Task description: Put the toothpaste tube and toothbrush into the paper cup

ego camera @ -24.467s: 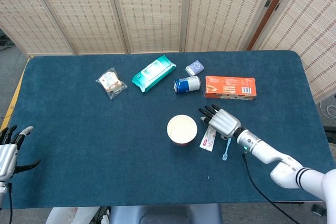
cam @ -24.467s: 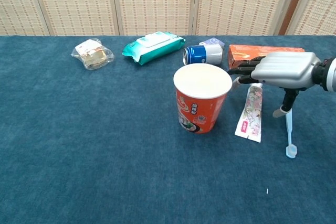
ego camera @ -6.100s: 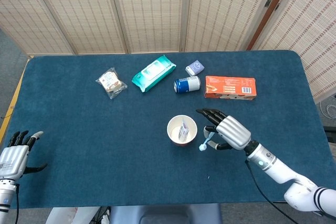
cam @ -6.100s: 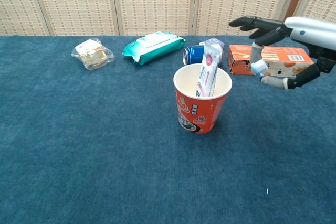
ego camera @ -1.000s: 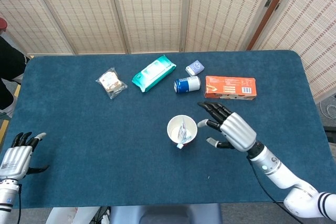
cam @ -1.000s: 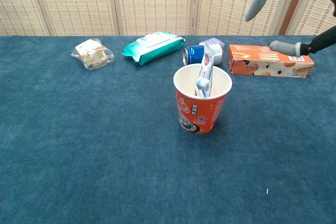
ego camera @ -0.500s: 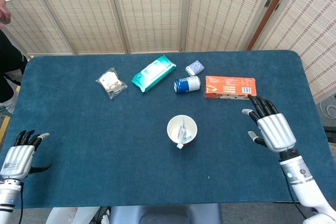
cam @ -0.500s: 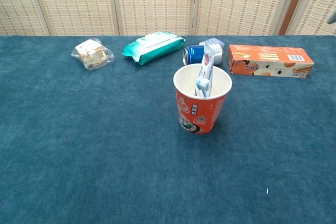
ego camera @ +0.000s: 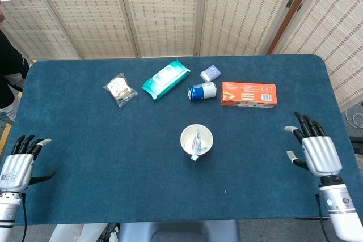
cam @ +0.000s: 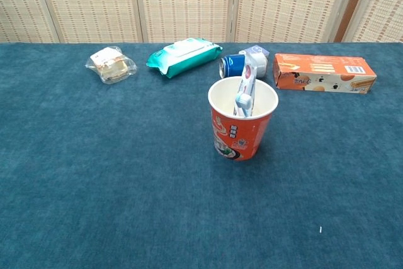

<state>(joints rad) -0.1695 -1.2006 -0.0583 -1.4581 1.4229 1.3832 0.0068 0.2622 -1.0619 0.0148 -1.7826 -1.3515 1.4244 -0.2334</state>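
The orange paper cup [ego camera: 196,140] [cam: 242,127] stands upright mid-table. Inside it lean the white toothpaste tube [cam: 250,75] [ego camera: 198,138] and the pale blue toothbrush [cam: 242,99] [ego camera: 194,155], its head poking over the rim. My right hand [ego camera: 317,149] hovers at the table's right edge, far from the cup, fingers spread and holding nothing. My left hand [ego camera: 17,165] stays at the near left corner, open and empty. Neither hand shows in the chest view.
Along the back lie a wrapped snack [ego camera: 120,89], a teal wet-wipe pack [ego camera: 165,78], a blue can [ego camera: 202,91] on its side, a small lilac box [ego camera: 210,72] and an orange carton [ego camera: 248,94]. A person's dark sleeve [ego camera: 8,60] shows at the left edge.
My right hand has drawn back from beside the cup to the right edge of the table, empty. Tube and toothbrush stay in the cup. The left hand barely shifted.
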